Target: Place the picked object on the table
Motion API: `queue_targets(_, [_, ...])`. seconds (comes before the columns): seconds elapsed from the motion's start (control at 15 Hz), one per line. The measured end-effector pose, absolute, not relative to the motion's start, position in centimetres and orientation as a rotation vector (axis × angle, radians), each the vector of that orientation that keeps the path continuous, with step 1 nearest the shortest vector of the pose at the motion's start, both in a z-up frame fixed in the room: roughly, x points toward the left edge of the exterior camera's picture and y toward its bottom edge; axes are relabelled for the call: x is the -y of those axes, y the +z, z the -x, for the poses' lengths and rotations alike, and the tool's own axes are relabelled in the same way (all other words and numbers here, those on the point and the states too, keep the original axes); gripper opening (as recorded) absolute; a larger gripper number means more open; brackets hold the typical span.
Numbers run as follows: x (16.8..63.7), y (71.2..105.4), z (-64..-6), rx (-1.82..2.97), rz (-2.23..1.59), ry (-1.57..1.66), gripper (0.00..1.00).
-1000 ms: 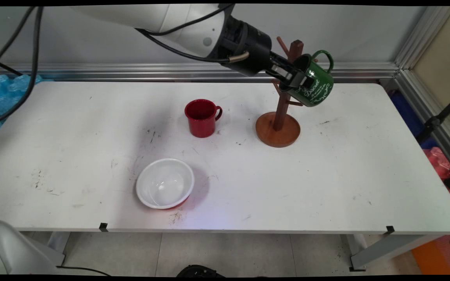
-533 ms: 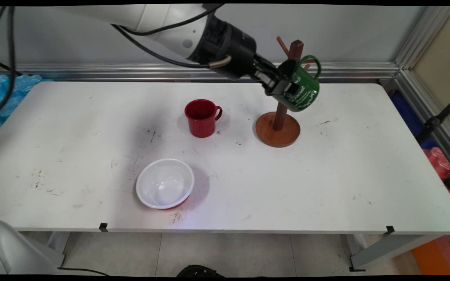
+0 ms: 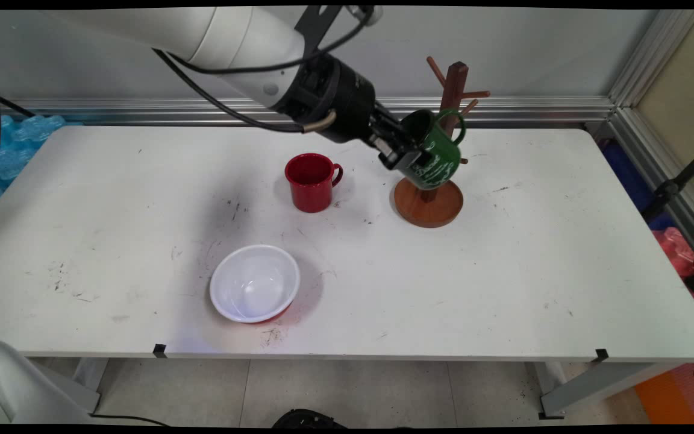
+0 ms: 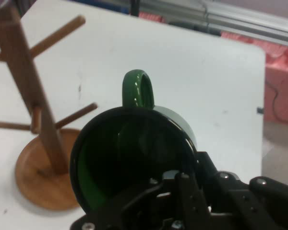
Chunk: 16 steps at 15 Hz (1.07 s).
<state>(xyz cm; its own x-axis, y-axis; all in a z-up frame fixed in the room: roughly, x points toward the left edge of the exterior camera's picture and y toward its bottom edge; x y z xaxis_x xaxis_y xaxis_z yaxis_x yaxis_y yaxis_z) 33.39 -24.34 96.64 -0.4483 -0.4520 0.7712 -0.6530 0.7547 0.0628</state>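
Mug (image 3: 434, 155) tilted, mouth toward pincer (image 3: 404, 154)

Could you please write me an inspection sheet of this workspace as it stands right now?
Surface: white table, scuffed with dark marks.
Things in hand: green mug held off the table, tilted, in front of the wooden mug tree; its handle points away from the hand.
Other things: red mug upright, left of the tree; white bowl nearer the front edge. Tree pegs bare.
Hand: hand shut on the green mug's rim.
Cables: black cables hang along the arm.
Surroundings: grey wall, aluminium rail, blue wrap far left.
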Motion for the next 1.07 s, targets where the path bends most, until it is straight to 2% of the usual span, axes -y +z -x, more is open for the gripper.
queue_targets(1.07, [23.6, 92.9, -29.8, 2.39, -0.87, 0.42, 0.0])
